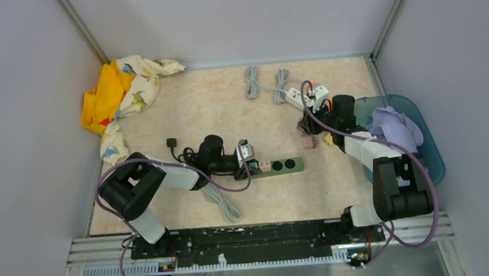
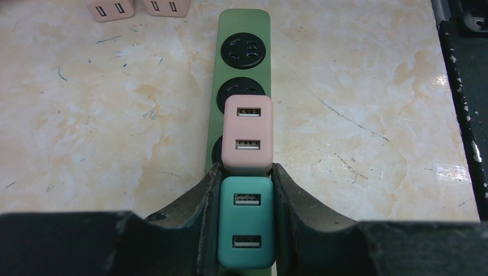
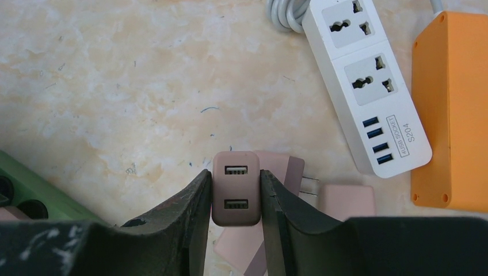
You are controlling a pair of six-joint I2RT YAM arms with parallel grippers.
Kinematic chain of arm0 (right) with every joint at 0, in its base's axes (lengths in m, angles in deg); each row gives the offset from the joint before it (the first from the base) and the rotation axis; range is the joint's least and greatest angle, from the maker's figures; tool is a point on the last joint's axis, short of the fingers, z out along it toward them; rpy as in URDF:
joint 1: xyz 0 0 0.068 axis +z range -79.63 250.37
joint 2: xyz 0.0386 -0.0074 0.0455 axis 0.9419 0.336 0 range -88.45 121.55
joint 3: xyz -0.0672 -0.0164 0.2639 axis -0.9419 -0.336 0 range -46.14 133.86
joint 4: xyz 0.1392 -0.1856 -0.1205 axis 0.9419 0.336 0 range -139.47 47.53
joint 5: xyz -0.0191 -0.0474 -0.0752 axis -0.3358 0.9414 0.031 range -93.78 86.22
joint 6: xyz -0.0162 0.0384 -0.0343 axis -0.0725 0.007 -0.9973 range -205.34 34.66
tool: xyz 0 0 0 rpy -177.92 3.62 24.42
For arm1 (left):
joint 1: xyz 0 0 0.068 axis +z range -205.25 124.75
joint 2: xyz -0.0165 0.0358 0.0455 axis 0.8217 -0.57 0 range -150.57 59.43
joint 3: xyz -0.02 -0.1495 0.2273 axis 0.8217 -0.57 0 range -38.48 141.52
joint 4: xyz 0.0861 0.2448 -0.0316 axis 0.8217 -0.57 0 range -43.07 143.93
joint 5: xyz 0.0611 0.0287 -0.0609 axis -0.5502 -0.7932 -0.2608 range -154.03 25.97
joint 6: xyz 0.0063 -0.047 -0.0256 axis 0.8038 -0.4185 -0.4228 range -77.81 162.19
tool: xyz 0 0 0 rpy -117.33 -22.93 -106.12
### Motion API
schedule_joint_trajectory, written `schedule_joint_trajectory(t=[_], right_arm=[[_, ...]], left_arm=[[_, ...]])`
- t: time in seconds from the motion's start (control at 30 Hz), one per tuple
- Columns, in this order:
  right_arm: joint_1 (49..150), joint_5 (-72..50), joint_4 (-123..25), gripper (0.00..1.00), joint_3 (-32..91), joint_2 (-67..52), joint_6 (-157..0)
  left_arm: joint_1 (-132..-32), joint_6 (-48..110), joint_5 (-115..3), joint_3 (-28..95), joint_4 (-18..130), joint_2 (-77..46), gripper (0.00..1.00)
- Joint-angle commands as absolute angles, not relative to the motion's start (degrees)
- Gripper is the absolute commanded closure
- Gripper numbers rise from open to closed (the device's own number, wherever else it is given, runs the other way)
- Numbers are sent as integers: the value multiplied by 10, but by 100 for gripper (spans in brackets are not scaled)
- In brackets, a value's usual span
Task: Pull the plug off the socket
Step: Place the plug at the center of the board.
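Teal two-port USB charger plug [image 2: 246, 230] sits on the long green plastic power strip [image 2: 244, 23], at the end nearest the left arm. The left fingers [image 2: 205, 221] are closed tight against both its flanks. Its long axis runs along the strip's length, and its two USB ports face straight up at the wrist camera. The fingers hide the strip beneath it, so whether its pins are seated cannot be told.

A pale pink two-port charger [image 2: 247, 135] touches its far end, next along the strip and aligned the same way. Beyond that charger the strip shows two bare round black sockets. From above, the strip [image 1: 283, 166] lies left to right across the marbled beige worktop [image 1: 227, 107], with the left arm covering its left end.

Well to the right of the strip, the right fingers [image 3: 193, 215] are opening around a dusky mauve two-port charger [image 3: 235, 190], ports up. It is over loose pink chargers [image 3: 345, 201] that it partly hides. Farther from the strip lies a white power strip [image 3: 368, 86] printed "4USB SOCKET S204". Just beside it is an orange box [image 3: 454, 109], cut off by the frame edge.
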State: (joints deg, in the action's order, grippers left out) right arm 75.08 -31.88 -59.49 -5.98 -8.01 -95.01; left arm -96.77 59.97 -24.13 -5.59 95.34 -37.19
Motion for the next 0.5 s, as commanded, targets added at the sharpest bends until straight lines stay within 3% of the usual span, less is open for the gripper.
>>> schedule_joint_trajectory(t=[0.0, 0.23, 0.47], right_arm=[[748, -315, -607, 62, -31, -77, -941], [748, -315, -601, 54, -27, -80, -943], [748, -357, -583, 53, -23, -101, -970]], left_arm=[[-968, 589, -236, -68, 946, -363, 99], [-968, 590, -236, -70, 948, -362, 99], [-968, 589, -237, -69, 948, -363, 99]])
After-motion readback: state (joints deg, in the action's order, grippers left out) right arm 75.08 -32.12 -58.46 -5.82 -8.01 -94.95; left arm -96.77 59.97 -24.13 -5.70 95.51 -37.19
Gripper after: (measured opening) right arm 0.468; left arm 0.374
